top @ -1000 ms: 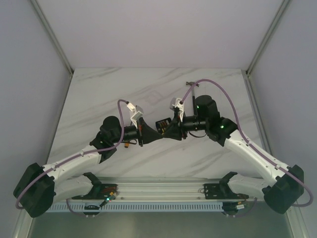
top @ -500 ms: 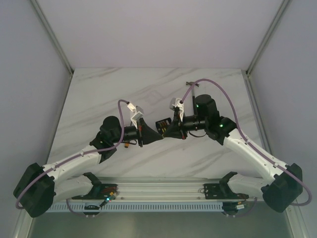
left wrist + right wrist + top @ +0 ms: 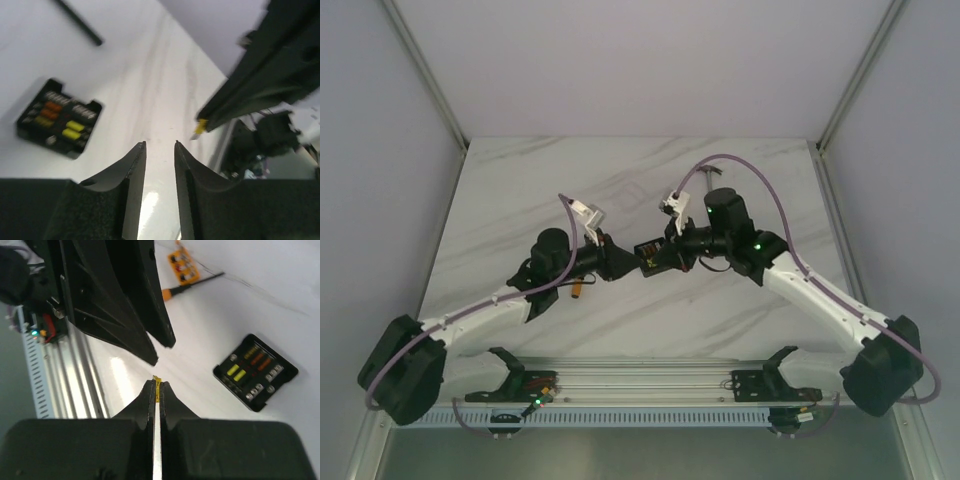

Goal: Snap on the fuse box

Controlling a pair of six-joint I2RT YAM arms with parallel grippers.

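At the bottom of the right wrist view, the right claw (image 3: 156, 386) is pinched closed on a sliver of yellow fuse (image 3: 157, 380). Just beyond it the left claw (image 3: 160, 146) stands parted, holding nothing. Farther out, right of centre, the fuse box (image 3: 255, 371) lies flat on the bench (image 3: 280, 300), with no lid on it and well apart from both claws. My worry is that the fuse is held only at the very tips and might twist or drop, and the claws look close enough to bump. Only the right wrist view shows the orange block (image 3: 184, 267) at the upper edge. From overhead the right claw partly hides the box.
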